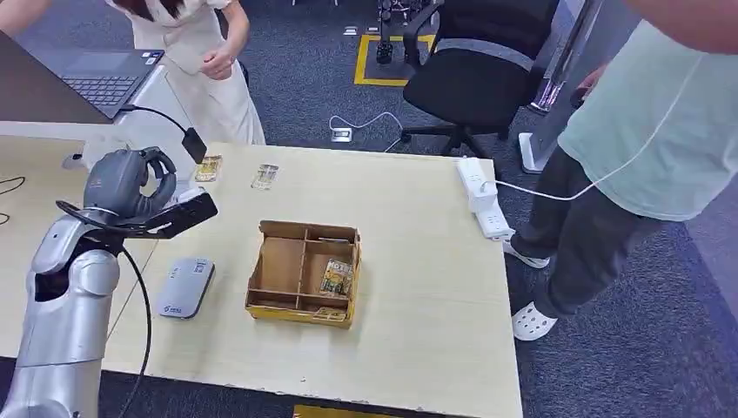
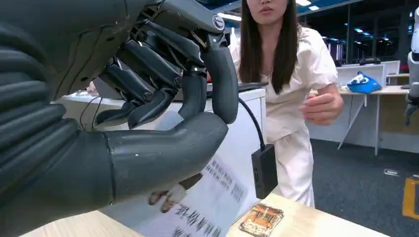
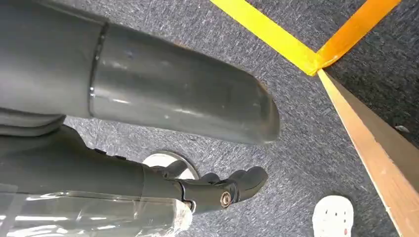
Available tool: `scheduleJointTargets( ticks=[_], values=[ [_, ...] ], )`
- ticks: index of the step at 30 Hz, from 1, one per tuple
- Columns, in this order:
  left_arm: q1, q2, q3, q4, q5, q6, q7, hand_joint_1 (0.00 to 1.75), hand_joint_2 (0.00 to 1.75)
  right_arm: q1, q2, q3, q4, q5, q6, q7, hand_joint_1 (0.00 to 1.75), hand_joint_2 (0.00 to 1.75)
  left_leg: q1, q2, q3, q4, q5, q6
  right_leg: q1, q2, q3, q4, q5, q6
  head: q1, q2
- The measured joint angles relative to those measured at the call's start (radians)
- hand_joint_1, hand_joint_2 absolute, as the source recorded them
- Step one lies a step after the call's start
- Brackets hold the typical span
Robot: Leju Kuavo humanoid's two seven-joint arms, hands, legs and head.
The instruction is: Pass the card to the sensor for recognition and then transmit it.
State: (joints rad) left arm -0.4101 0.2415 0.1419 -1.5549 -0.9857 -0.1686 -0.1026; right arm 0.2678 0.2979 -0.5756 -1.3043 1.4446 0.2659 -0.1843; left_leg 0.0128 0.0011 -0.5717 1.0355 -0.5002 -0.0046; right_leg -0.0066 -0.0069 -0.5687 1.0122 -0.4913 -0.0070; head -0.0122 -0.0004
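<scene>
My left hand (image 1: 124, 182) is raised over the table's left part, beyond the grey sensor box (image 1: 184, 287). It holds nothing between thumb and fingers (image 2: 197, 89). Two cards (image 1: 208, 167) (image 1: 265, 176) lie flat near the far edge, and one of them (image 2: 261, 219) lies just beyond my left hand. My right hand (image 3: 217, 190) hangs over the carpet beside the table edge, holding nothing, fingers apart from the thumb.
A compartmented cardboard box (image 1: 261, 306) with a card (image 1: 336, 277) in it stands mid-table. A black adapter (image 1: 193, 144) on a cable dangles at the far edge. A person in white (image 1: 204, 61) leans in behind; another person (image 1: 627, 165) stands right, by a power strip (image 1: 483, 196).
</scene>
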Motion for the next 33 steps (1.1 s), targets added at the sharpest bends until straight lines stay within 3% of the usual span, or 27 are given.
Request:
scheduleJointTargets(
  ticks=[33],
  values=[
    [0.000, 0.001, 0.000, -0.006, 0.028, 0.005, -0.011, 1.75, 1.75, -0.001, 0.000, 0.002, 0.007, -0.003, 0.002, 0.002, 0.00, 0.00, 0.000, 0.000, 0.000, 0.000, 0.000, 0.000, 0.000, 0.000, 0.000, 0.000, 0.000, 0.000, 0.000, 0.000]
  ],
)
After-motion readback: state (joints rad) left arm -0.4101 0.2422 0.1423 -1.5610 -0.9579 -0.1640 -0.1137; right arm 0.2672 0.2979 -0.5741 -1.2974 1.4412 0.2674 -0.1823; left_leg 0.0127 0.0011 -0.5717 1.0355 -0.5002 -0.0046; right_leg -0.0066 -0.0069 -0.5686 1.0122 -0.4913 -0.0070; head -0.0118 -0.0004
